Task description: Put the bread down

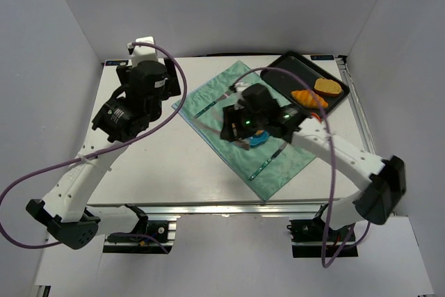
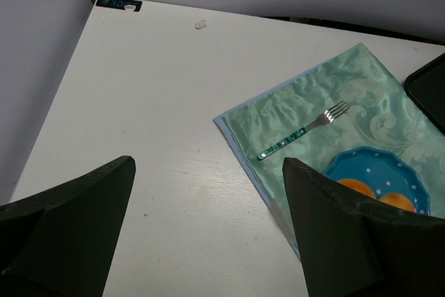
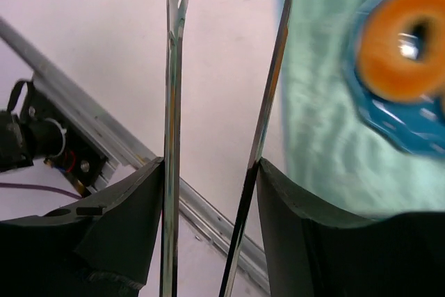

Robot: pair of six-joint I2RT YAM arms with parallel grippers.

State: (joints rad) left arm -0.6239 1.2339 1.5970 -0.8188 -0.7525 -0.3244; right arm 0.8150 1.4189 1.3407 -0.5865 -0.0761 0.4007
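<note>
A golden-orange bread ring (image 3: 400, 43) lies on the blue dotted plate (image 3: 389, 126), just right of the metal tongs (image 3: 172, 102). My right gripper (image 3: 208, 165) is part open around the tongs' two arms, which stand apart with nothing between their tips. In the left wrist view two orange bread pieces (image 2: 356, 187) lie on the plate (image 2: 368, 161), partly hidden by my finger. In the top view my right gripper (image 1: 243, 124) hangs over the plate (image 1: 259, 140) and hides the bread. My left gripper (image 2: 208, 227) is open and empty above bare table, left of the mat.
A green placemat (image 1: 208, 106) lies under the plate, with a fork (image 2: 302, 131) on it. A black tray (image 1: 292, 67) at the back right holds a ridged croissant piece (image 1: 309, 97) and an oval bun (image 1: 327, 87). The table's metal edge rail (image 3: 90, 119) shows beside the tongs.
</note>
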